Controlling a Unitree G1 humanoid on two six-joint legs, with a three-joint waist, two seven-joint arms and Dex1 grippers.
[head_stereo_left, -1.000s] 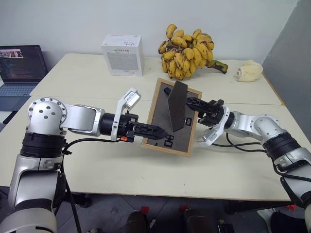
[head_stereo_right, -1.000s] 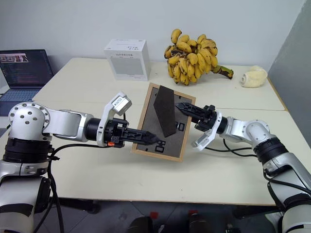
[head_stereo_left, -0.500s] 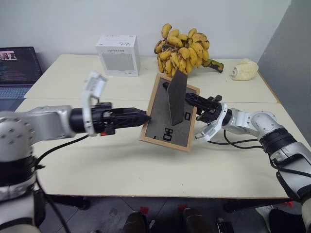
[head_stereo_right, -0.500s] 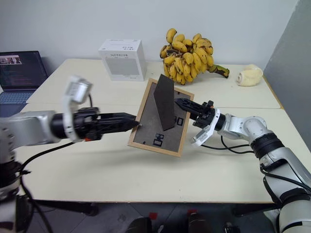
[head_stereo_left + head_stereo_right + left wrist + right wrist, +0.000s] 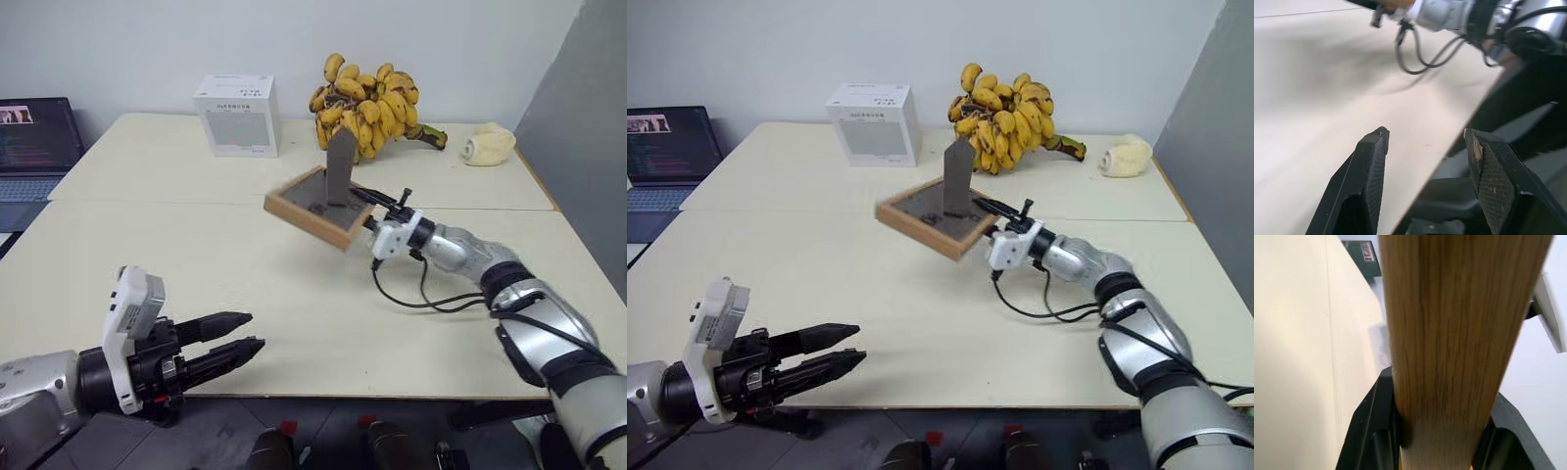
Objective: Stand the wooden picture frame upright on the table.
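A: How was the wooden picture frame placed at that moment?

B: It was held above the table, close to the seam, by the right gripper, which was clamped on one of its edges. It was lying almost flat in the air, the dark back panel turned upward and the near edge a little lower. Its long axis ran from the near edge toward the back of the table. The black easel stand was raised nearly upright from the back.

A: And the left gripper?

B: It was seen near the front edge of the table, well apart from the frame. Its fingers were spread apart, and nothing was held between them.
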